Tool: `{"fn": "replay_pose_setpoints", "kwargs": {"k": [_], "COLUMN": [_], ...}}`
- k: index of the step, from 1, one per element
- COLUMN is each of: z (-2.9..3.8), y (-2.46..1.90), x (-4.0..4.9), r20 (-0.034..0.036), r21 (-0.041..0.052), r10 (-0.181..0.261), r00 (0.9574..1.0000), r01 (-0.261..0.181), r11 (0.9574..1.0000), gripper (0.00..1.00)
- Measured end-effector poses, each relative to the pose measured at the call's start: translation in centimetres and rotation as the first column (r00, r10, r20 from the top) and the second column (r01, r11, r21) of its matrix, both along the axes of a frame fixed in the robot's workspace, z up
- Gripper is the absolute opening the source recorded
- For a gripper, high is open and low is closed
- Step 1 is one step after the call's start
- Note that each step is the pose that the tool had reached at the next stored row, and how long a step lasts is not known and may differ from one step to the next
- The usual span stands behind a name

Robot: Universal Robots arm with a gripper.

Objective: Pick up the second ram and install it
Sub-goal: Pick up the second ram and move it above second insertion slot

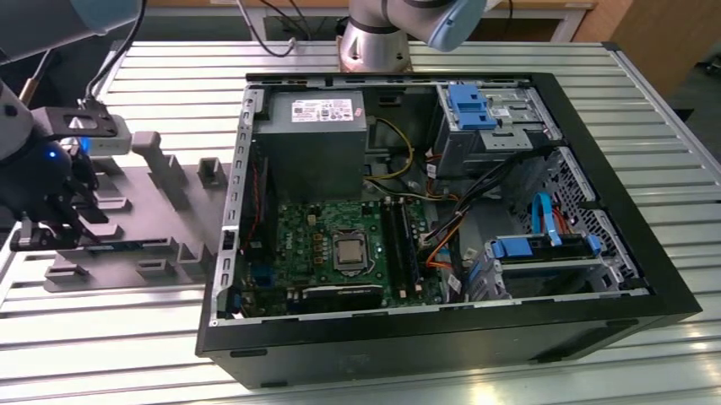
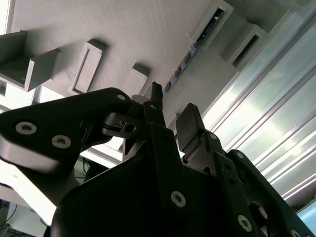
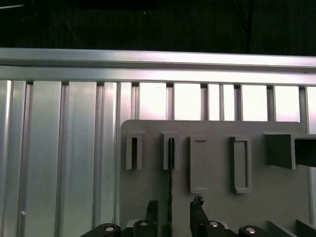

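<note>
Spread hand (image 3: 175, 205) astride the second ram (image 3: 170, 163), edge-up in the grey tray (image 3: 217, 168).

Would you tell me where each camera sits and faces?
Exterior view: raised, looking down on the open black computer case, grey moulded holder tray and gripper.
First wrist view: faces down past the fingertips onto the tray.
Second wrist view: looks along black fingers at the tray.
Shared: both wrist views show the thin blue-green ram stick.

Ribbed metal table (image 1: 664, 143), slats running side to side. Open black computer case (image 1: 451, 342) lies on its side mid-table. Grey moulded tray (image 1: 152, 198) sits flat just beside it, toward the table's edge at the exterior view's left. Round arm base (image 1: 372, 46) stands at the far edge.
</note>
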State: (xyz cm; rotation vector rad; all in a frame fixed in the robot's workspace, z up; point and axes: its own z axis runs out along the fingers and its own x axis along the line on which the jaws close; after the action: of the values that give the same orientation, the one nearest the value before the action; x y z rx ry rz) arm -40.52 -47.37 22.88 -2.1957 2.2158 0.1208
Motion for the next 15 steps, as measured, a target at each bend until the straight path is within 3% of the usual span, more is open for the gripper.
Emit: {"fn": "replay_pose_setpoints", "kwargs": {"k": [10,15], "z": [-1.75,-1.91], "y": [-0.04,-0.04], "x": [-0.2,-0.2], "r20": [0.0,0.0003], "r21": [0.0,0.0001], "r10": [0.0,0.0], "r00": [1.0,1.0], "r01": [0.0,0.0], "r11": [1.0,1.0], "gripper": [0.39,0.39]}}
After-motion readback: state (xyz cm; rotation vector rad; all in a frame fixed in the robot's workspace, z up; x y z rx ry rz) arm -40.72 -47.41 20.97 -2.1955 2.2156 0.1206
